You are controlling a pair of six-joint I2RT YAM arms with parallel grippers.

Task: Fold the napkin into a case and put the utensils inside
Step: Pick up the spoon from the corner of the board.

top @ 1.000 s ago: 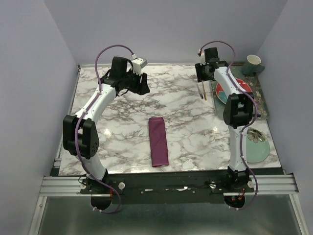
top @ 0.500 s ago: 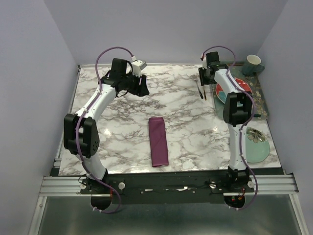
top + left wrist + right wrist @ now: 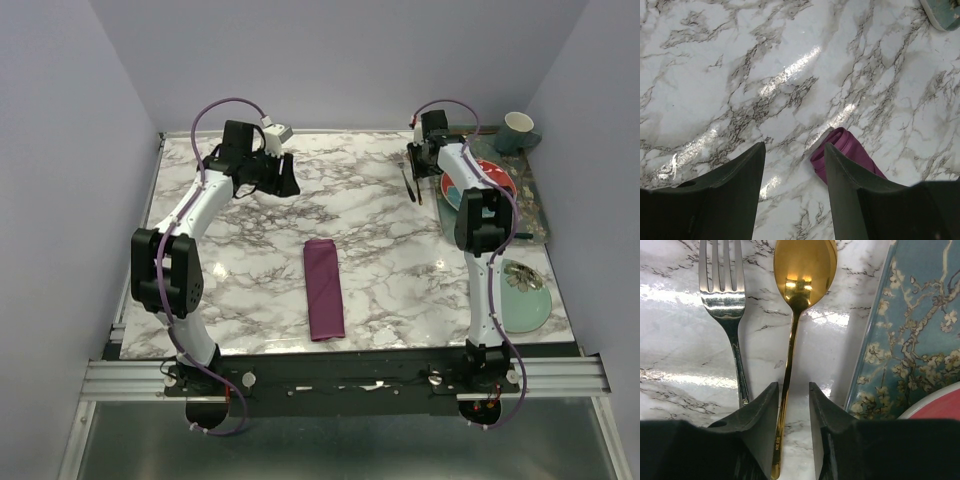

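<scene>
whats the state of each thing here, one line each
napkin: folded into a narrow strip, flat on the table, ungripped
fork: lying flat beside the spoon, ungripped
spoon: lying flat, handle between the right gripper fingers, not clamped
right gripper: open, astride the spoon handle
left gripper: open, empty, above the table
mug: upright
</scene>
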